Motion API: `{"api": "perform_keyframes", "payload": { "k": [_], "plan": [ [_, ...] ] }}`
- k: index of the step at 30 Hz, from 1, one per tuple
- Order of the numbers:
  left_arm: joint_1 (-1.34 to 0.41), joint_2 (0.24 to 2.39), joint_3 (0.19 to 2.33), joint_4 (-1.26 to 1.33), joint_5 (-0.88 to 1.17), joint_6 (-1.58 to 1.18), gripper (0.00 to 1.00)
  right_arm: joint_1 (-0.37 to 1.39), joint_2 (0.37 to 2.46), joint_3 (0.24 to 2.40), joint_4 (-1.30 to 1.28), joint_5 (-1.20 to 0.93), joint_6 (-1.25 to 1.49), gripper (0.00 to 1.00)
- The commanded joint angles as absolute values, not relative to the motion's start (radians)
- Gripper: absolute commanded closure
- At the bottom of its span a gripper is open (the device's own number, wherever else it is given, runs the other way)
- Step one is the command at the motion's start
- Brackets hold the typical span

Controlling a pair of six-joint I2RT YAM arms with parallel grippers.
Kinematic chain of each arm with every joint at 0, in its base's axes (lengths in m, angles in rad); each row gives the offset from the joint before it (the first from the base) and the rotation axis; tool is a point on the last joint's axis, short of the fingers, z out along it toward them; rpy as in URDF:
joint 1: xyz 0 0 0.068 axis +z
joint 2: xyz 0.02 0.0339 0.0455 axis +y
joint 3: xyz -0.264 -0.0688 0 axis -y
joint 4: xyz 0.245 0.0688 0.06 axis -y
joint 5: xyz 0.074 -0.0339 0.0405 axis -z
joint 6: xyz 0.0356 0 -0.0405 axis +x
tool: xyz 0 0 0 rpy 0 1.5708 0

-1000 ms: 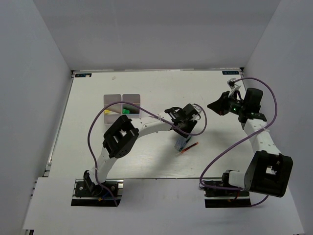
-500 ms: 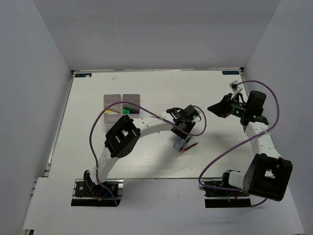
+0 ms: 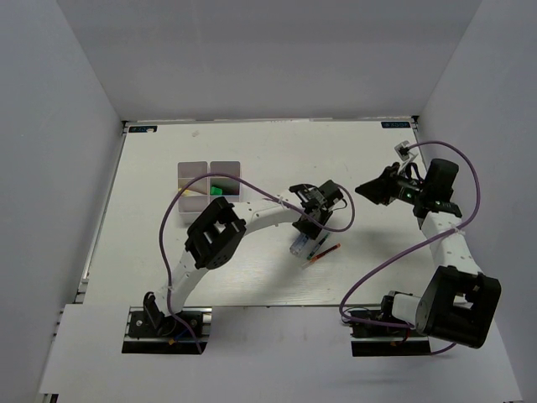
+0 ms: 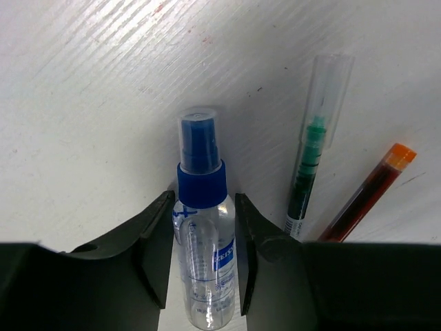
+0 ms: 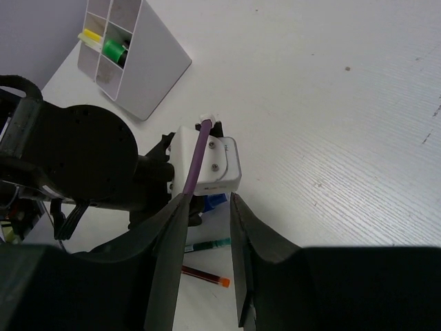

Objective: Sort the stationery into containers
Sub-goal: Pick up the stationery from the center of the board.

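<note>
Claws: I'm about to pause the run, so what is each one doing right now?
Left claw: closed on the blue-capped bottle, a finger against each side.
Right claw: open, holding nothing.

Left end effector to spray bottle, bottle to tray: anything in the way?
Nothing visible. The spray bottle lies between the fingers of the left end effector; green pen and red pen lie outside them. The table toward the tray looks bare, though the left arm hides part.
</note>
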State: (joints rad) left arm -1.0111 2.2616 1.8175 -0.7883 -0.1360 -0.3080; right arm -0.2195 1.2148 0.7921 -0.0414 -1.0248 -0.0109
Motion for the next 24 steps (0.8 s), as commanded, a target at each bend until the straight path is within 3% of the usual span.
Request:
{"api": "perform_keyframes", "payload": {
  "k": [1, 6, 9, 10, 13, 20, 24],
  "plan": [
    [-1.002, 2.278, 1.838, -0.844, -0.104, -0.31, 0.6, -0.232, 1.178, 0.778, -0.011, -1.066, -0.026, 0.63],
    [-1.002, 2.244, 1.81, -0.832, -0.092, -0.33, 0.87, -0.239, 1.167, 0.769, -0.012, -1.097, -0.032, 0.58],
    [-0.993, 2.125, 1.715, -0.763, -0.141, -0.342, 0.98, -0.252, 1.155, 0.765, -0.017, -1.112, -0.048, 0.44],
    [-0.992, 2.084, 1.679, -0.734, -0.141, -0.365, 1.0, -0.258, 1.146, 0.764, -0.015, -1.117, -0.054, 0.32],
    [-0.982, 1.929, 1.524, -0.606, -0.196, -0.411, 1.0, -0.27, 1.135, 0.759, -0.014, -1.152, -0.042, 0.1],
    [-0.942, 1.619, 1.214, -0.414, -0.36, -0.529, 1.0, -0.284, 1.163, 0.755, 0.031, -1.215, -0.041, 0.1],
    [-0.914, 1.396, 1.086, -0.341, -0.582, -0.601, 1.0, -0.281, 1.172, 0.746, 0.028, -1.238, -0.066, 0.1]
  ]
}}
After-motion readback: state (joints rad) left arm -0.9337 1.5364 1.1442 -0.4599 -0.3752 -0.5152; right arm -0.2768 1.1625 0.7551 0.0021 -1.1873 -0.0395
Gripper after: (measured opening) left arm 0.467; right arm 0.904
